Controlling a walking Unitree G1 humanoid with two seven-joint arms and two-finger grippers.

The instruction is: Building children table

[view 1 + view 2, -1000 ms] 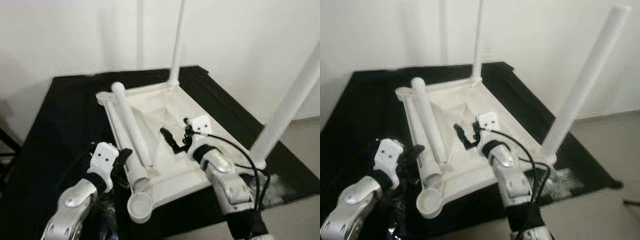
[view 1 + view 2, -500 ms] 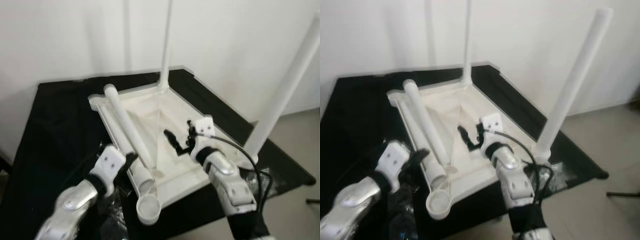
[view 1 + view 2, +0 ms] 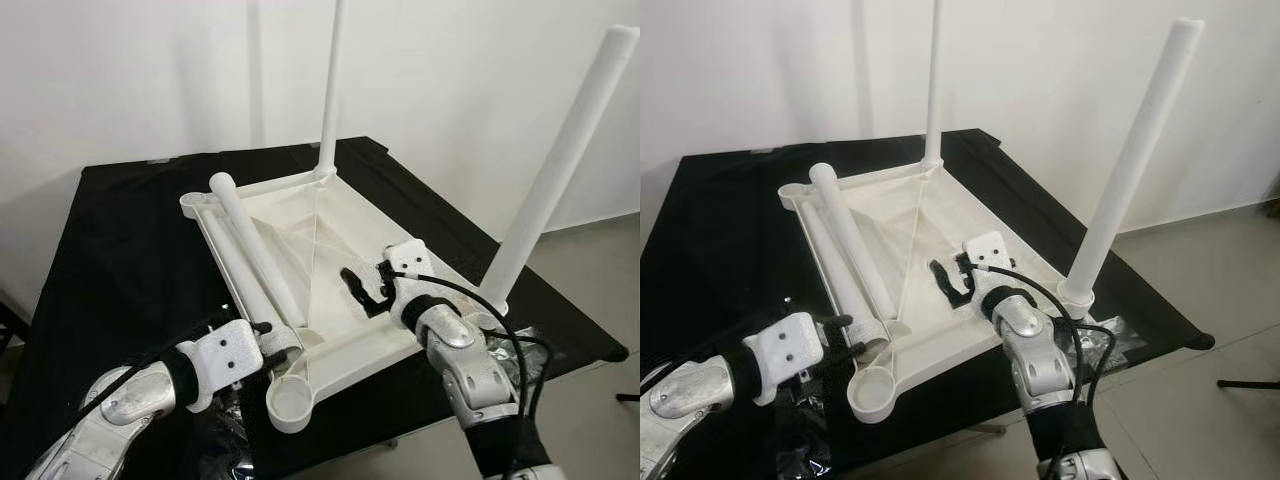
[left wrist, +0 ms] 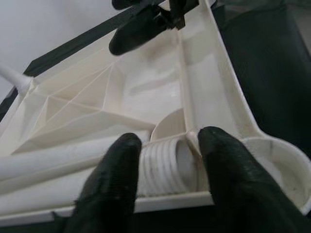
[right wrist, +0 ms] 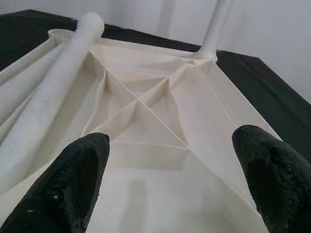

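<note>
Looking along the left gripper (image 4: 167,160), with two black fingers (image 4: 109,182) spread apart on either side of the threaded end (image 4: 163,167) of a loose white leg (image 4: 58,162). Not possible to tell if touching the threads or only just beside them. Lying flat inside the upturned white tabletop (image 4: 92,104), that leg, with its ribbed end near a round empty socket (image 4: 277,162) at the corner. Beyond, raised ribs crossing the underside. At the far edge, the black fingers of the right gripper (image 4: 143,22) above the tabletop rim. Black surface (image 4: 262,53) beside the tabletop.
</note>
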